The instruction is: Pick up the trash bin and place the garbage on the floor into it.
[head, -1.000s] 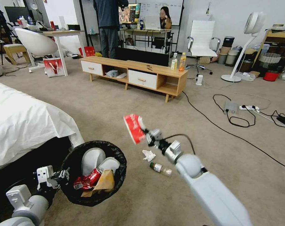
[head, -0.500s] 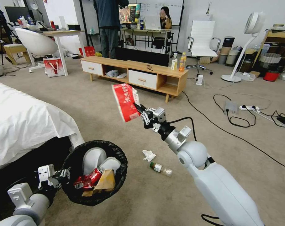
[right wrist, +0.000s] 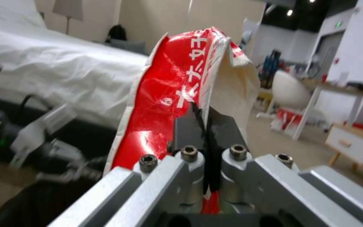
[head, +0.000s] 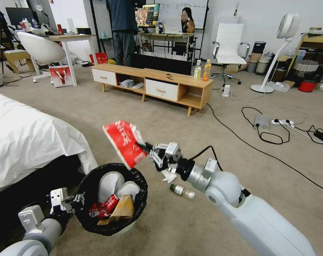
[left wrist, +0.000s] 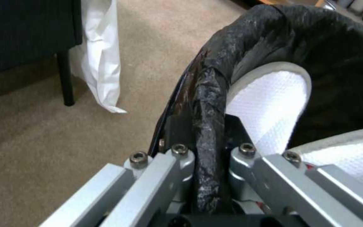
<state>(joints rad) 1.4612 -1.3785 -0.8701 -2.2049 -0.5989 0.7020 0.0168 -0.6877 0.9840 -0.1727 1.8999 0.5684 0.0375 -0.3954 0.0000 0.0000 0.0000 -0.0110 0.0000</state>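
The trash bin [head: 92, 220], lined with a crinkled black bag, hangs off the carpet with my left gripper [head: 76, 200] shut on its left rim [left wrist: 209, 104]. Inside lie a crushed red can [head: 103, 209], a brown paper bag [head: 123, 209] and white pieces. My right gripper [head: 147, 149] is shut on a red-white wrapper [head: 124, 143] and holds it just above the bin's far rim; the right wrist view has the wrapper [right wrist: 177, 91] pinched between the jaws. On the floor [head: 140, 113] to the bin's right lie a white tissue [head: 167, 176] and a small green-capped bottle [head: 182, 191].
A white-sheeted bed [head: 26, 138] stands close on the left of the bin. Black cables [head: 260, 149] and a power strip [head: 283, 122] cross the carpet on the right. A low wooden TV bench [head: 150, 83] with two upright drink bottles stands ahead.
My right arm has swung the wrapper left and up, from mid-air over the open carpet to just above the bin. The bin has shifted slightly lower and to the right.
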